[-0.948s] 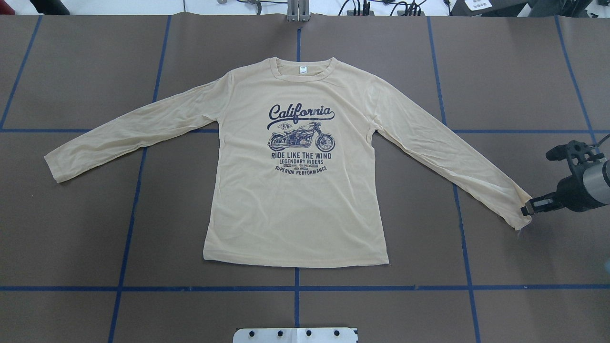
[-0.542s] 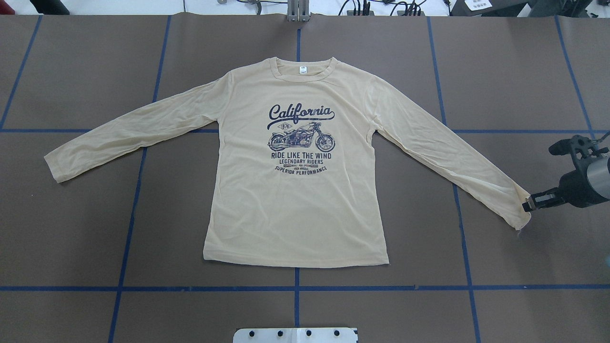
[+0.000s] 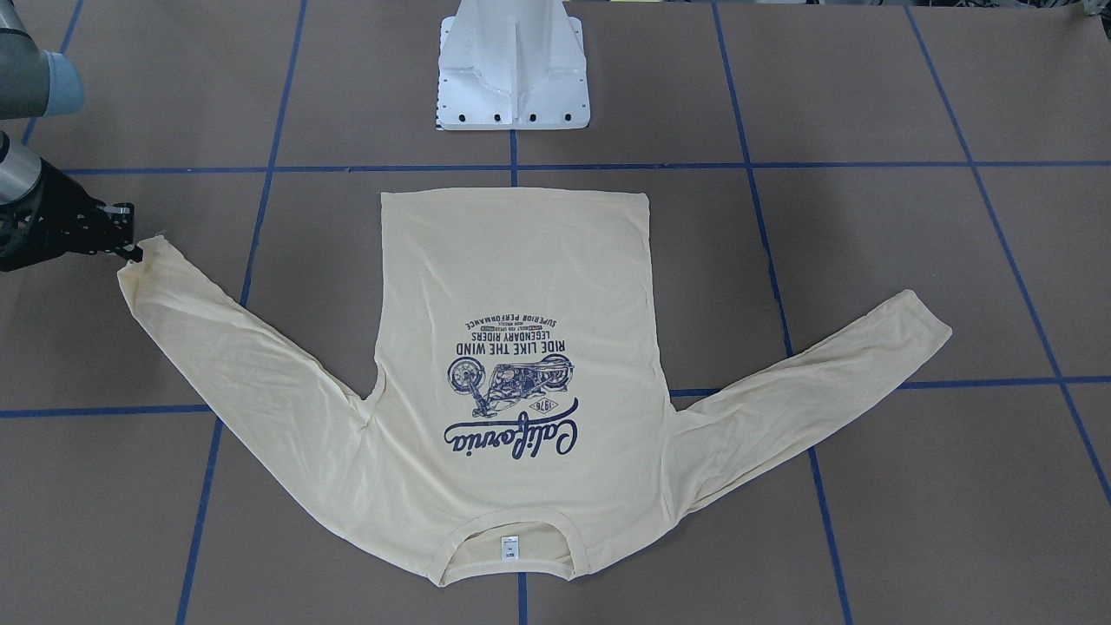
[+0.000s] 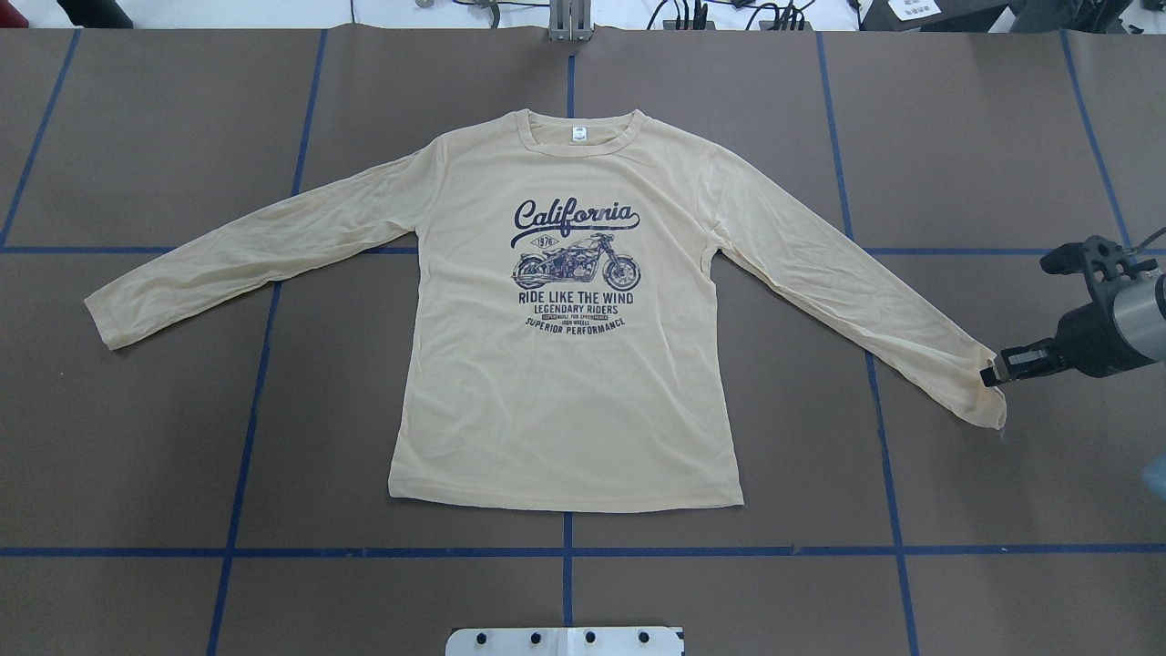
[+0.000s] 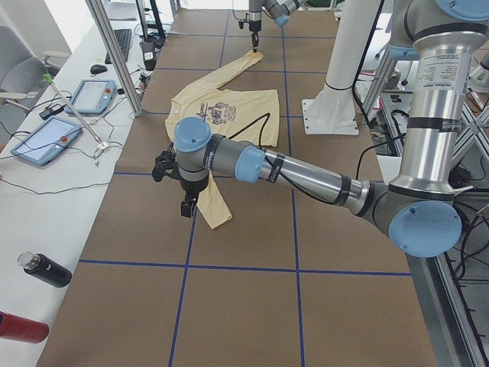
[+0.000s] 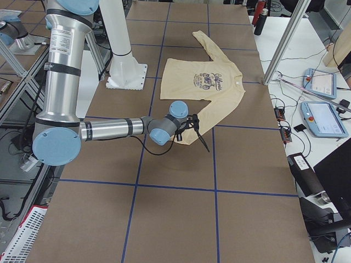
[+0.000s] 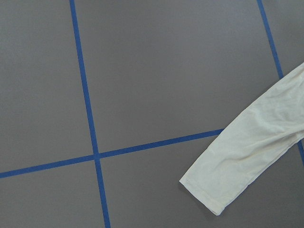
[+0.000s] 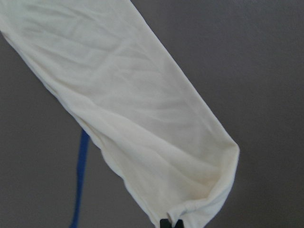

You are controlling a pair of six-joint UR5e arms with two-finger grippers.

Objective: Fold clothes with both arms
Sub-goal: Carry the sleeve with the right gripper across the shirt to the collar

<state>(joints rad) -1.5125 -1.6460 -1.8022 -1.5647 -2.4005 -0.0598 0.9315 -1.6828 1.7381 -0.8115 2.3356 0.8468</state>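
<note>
Bare table [image 4: 137,437] around T-shirt [image 4: 565,410], pedestal [image 3: 512,78] near hem.

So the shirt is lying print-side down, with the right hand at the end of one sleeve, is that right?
Not quite: the shirt lies print-side up, as the overhead exterior view shows; the right hand is indeed at the end of one sleeve.

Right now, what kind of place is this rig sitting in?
Looks like a robotics lab work cell: two jointed arms by a white pedestal, a brown table marked with a blue tape grid, and teach pendants on the side bench. A T-shirt lies spread on the table.
</note>
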